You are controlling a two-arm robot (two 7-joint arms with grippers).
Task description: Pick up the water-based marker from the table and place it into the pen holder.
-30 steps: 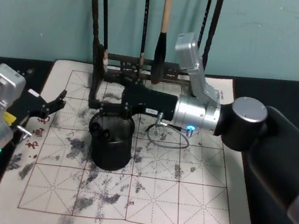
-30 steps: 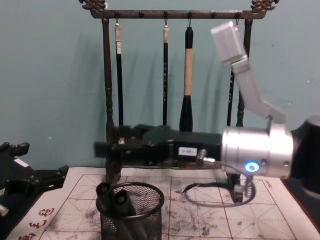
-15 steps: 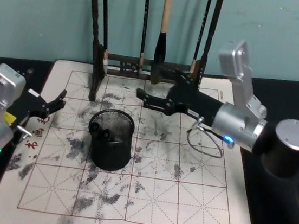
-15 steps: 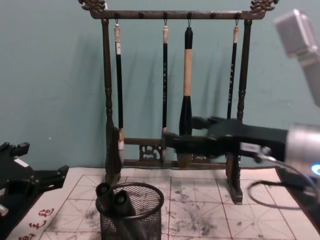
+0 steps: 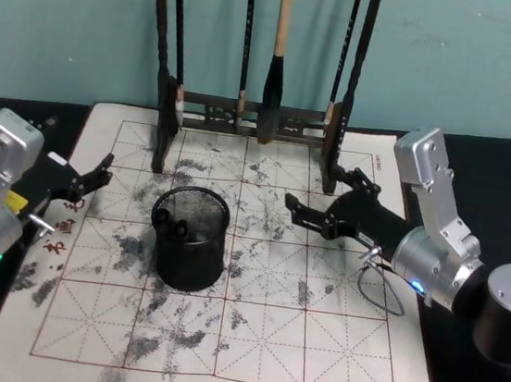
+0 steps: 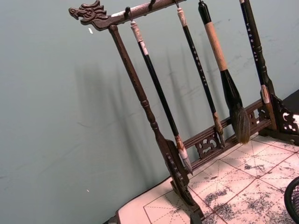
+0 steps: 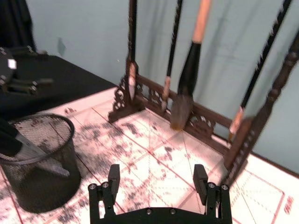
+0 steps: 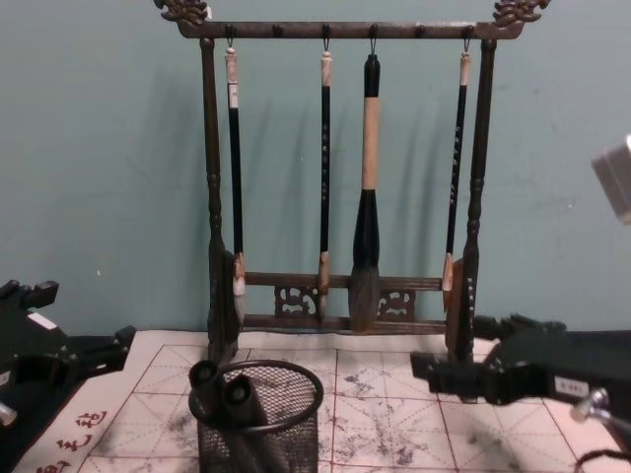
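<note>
We are seeing the markers (image 5: 174,228) standing in the pen holder (image 5: 190,239), mid-mat, near the brush rack (image 5: 247,111). Right gripper (image 5: 313,215) is hovering right of it, fingers spread and holding nothing. Left gripper (image 5: 89,180) is parked at the left edge, also spread. We are judging the markers light, rigid and smooth; mid-barrel looks the best hold.
</note>
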